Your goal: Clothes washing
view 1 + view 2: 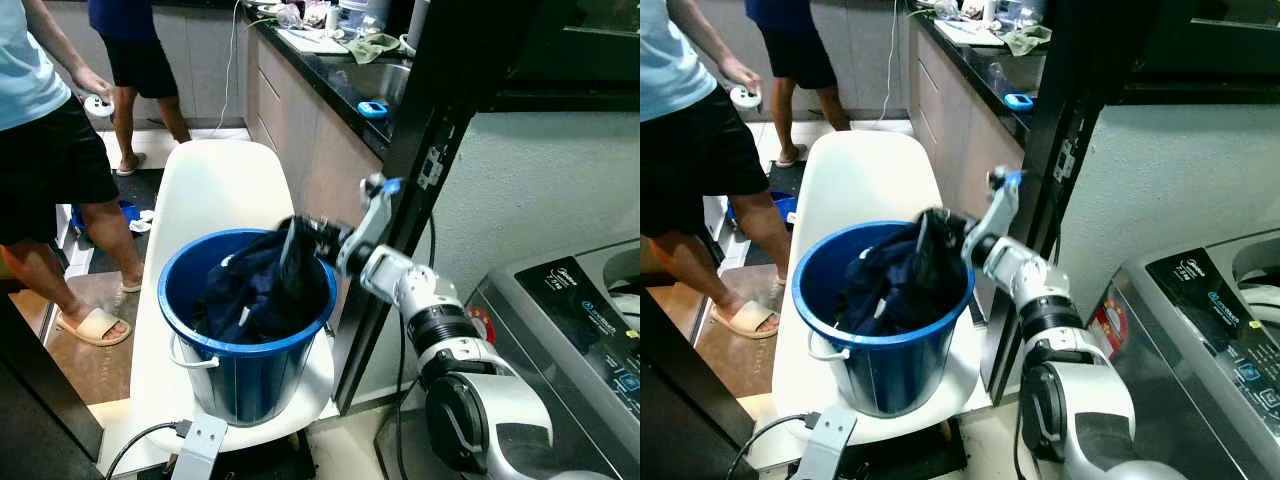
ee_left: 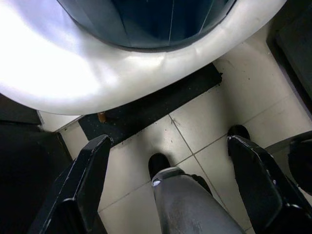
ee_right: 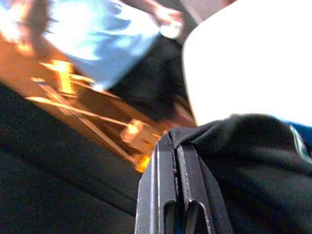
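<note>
Our right gripper (image 1: pixel 300 238) has its jaws pinched tight on a fold of the dark navy clothes (image 1: pixel 255 290), right at the 2 o'clock rim of the blue bucket (image 1: pixel 240 375) sitting on the white chair (image 1: pixel 205 185). The left gripper (image 2: pixel 168 187) hangs idle with jaws spread wide over the floor. Worry: the rest of the pile could snag, dragging or tipping the bucket before we reach the washing machine (image 1: pixel 575 310).
</note>
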Available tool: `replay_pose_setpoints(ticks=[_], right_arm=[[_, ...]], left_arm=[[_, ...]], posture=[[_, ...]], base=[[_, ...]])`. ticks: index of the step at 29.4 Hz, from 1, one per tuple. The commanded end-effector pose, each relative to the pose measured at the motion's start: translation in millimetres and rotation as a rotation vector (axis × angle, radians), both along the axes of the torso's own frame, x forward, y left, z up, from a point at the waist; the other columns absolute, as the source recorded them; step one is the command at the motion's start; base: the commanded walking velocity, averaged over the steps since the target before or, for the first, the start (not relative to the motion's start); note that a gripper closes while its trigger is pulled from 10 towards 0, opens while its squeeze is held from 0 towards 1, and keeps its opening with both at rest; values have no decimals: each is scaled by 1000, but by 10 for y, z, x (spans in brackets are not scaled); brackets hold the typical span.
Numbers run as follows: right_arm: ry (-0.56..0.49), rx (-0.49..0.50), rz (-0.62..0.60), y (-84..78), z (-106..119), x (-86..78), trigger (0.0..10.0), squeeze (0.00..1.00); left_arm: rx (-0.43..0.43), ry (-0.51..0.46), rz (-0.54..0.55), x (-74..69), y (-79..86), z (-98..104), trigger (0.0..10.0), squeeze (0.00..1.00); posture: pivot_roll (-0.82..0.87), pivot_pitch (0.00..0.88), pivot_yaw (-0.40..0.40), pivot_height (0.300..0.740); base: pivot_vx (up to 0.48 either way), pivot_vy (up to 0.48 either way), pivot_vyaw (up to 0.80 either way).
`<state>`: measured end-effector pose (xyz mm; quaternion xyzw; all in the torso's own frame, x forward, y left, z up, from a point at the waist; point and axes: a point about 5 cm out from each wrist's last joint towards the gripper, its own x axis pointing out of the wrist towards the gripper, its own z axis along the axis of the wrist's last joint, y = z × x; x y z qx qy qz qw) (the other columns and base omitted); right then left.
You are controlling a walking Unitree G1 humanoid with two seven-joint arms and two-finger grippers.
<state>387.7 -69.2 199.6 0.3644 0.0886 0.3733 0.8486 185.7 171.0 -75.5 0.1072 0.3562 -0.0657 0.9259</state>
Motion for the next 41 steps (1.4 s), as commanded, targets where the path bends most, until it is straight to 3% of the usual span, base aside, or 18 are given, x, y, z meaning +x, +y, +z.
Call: replay_pose_setpoints(ticks=[1,4,11,13,17,23,24,26,27,29,30,31,33,35,37,41], right_arm=[[-97,61,50,24,256,-15,0,0],[-159,86,66,45,432,-28,0,0],[-250,143,-33,-32,854,38,0,0],[-303,168,-83,-90,1090,52,0,0],[-349,177,-103,-123,1244,26,0,0],[-349,177,-103,-122,1245,23,0,0],[-399,196,-149,-193,1448,31,0,0],[-399,196,-149,-193,1448,31,0,0],[-450,214,-194,-270,1637,29,0,0],[-450,214,-194,-270,1637,29,0,0],[-507,229,-257,-406,1855,28,0,0],[-507,229,-257,-406,1855,28,0,0],[-603,249,-372,-694,2200,-1,0,0],[-603,249,-372,-694,2200,-1,0,0],[-660,249,-406,-839,2362,-45,0,0],[-727,295,-401,-970,2398,-108,0,0]], left_arm=[[3,22,-17,-22,-19,-21,10000,0],[4,24,-16,-19,-14,-20,10000,0],[3,29,-20,-9,-27,-20,10000,0],[2,30,-24,-7,-36,-21,10000,0],[2,32,-26,-6,-41,-22,10000,0],[2,32,-26,-7,-39,-22,10000,0],[2,33,-21,-8,-32,-22,10000,0],[2,33,-21,-8,-32,-22,10000,0],[2,33,-16,-8,-23,-22,10000,0],[2,33,-16,-8,-23,-22,10000,0],[3,33,-12,-6,-12,-21,10000,0],[3,33,-12,-6,-12,-21,10000,0],[5,33,-8,4,5,-15,10000,0],[5,33,-8,4,5,-15,10000,0],[6,31,-6,17,12,-9,10000,0],[8,28,-3,34,27,-1,10000,0]], posture=[[193,0,-128,740],[193,0,-129,740],[198,0,-128,740],[197,0,-127,740],[197,0,-127,740],[199,0,-126,740],[205,0,-128,740],[205,0,-128,740],[206,0,-127,740],[206,0,-127,740],[206,0,-125,740],[206,0,-125,740],[205,0,-122,740],[205,0,-122,740],[203,0,-120,740],[202,0,-120,740]], base=[[0,0,0],[0,0,0],[0,0,0],[0,0,0],[0,0,0],[0,0,0],[0,0,0],[0,0,0],[0,0,0],[0,0,0],[0,0,0],[0,0,0],[0,0,0],[0,0,0],[0,0,0],[0,0,0]])
